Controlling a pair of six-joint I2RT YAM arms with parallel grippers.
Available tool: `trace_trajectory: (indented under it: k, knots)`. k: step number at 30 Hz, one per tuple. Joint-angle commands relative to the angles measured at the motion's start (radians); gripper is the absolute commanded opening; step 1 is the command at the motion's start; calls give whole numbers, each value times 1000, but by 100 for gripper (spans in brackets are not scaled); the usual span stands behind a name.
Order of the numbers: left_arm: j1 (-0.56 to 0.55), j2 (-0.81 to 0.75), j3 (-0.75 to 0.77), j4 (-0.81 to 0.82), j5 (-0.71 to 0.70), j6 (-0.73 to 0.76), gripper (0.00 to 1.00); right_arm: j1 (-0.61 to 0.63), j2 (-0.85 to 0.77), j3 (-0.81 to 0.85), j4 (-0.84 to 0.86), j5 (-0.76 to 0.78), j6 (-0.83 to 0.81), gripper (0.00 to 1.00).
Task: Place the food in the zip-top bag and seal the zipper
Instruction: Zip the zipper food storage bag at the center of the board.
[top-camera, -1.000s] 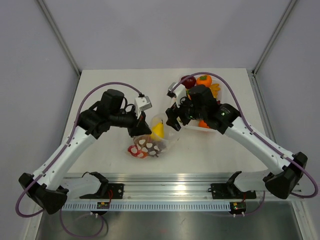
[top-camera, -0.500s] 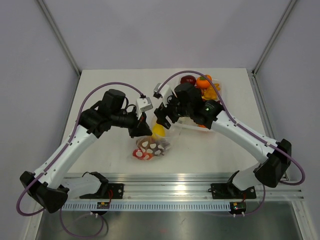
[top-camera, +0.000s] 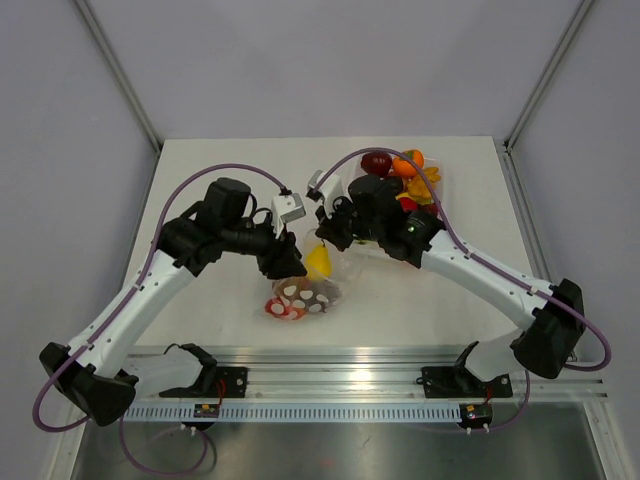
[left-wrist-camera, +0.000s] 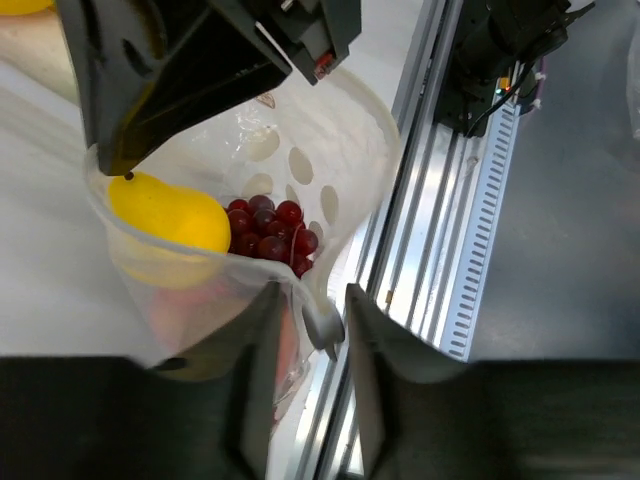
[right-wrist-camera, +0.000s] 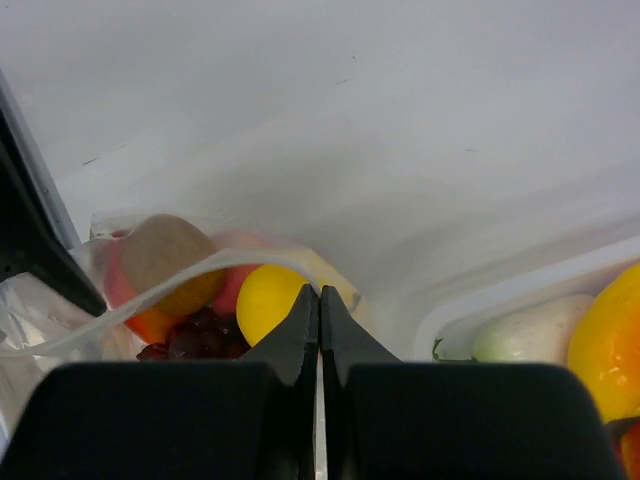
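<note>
The clear zip-top bag (top-camera: 312, 288) lies mid-table, mouth facing the back, holding food: a yellow piece (left-wrist-camera: 165, 215), dark red grapes (left-wrist-camera: 270, 225) and red and orange pieces. My left gripper (left-wrist-camera: 310, 322) is at the bag's left mouth corner. Its jaws stand apart, with the end of the zipper (left-wrist-camera: 322, 325) loose between them. My right gripper (right-wrist-camera: 320, 292) is shut on the bag's rim (right-wrist-camera: 190, 275) just above the yellow piece (right-wrist-camera: 265, 300). From above, both grippers, left (top-camera: 290, 262) and right (top-camera: 326, 234), meet over the bag's mouth.
A white tray (top-camera: 441, 186) at the back right holds more food: a dark red apple (top-camera: 376, 163), an orange piece (top-camera: 406, 164) and yellow ones. Its rim (right-wrist-camera: 500, 293) is just right of my right gripper. The metal rail (top-camera: 340, 372) runs along the near edge.
My right arm swung left from the tray to the bag's mouth and its jaws closed on the rim. My left gripper's jaws opened, releasing their pinch on the bag's corner.
</note>
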Motion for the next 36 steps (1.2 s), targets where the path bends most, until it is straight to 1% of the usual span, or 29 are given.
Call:
trace_trajectory:
  k: [1,3,5,7,9,12,15,17,22,27,36]
  knots:
    - [3,-9,-1,75,-1,-22,53,9,-84,-68,121,42,49,0]
    - [3,-22,-13,90,-30,-43,75,9,-99,-94,117,44,53,0]
    - [6,-38,-25,115,-61,-54,79,9,-106,-109,106,44,55,0]
    - [9,-61,-42,130,-87,-69,80,9,-113,-122,106,38,52,0]
    - [9,-78,-56,133,-128,-89,80,9,-122,-131,104,33,52,0]
    - [11,-137,-78,132,-167,-107,75,7,-118,-128,98,30,52,0]
    - [11,-220,-131,147,-202,-112,70,9,-103,-117,89,24,50,0]
    - [11,-259,-162,150,-231,-100,64,7,-96,-114,94,16,50,0]
    - [9,-254,-179,110,-191,-80,60,6,-84,-108,115,9,64,0]
    - [9,-259,-220,131,-151,-100,52,4,-72,-102,121,13,81,0]
    - [9,-265,-263,203,-160,-160,52,-2,-53,-99,127,3,98,0]
